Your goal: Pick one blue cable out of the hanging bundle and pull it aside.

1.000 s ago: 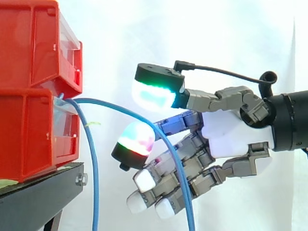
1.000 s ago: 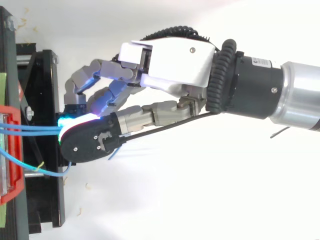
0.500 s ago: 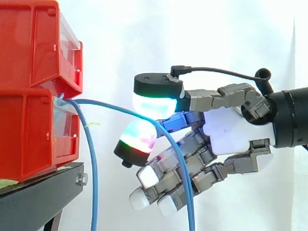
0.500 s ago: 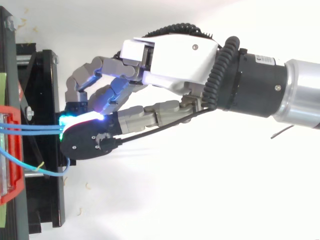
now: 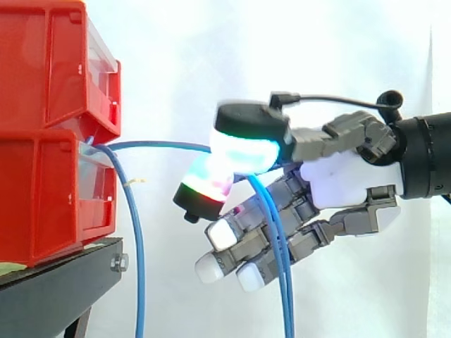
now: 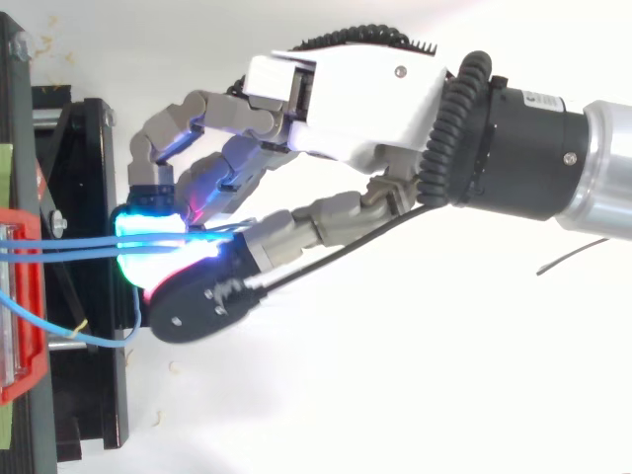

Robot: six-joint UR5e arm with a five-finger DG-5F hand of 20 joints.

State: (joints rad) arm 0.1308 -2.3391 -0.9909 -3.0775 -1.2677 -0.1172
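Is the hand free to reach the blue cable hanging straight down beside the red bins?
Probably not yet: the hand is pinched on other blue strands. The hanging cable itself has open space on the hand's side.

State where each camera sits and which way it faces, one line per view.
Side view: beside the work at about its height, looking level across at red bins on a black stand; the hand reaches in from the right, pinching blue cables.
Top view: above, looking down on the stand and bins at the left edge; hand and arm reach in from the right.
Shared: hand, cables, bins, stand.
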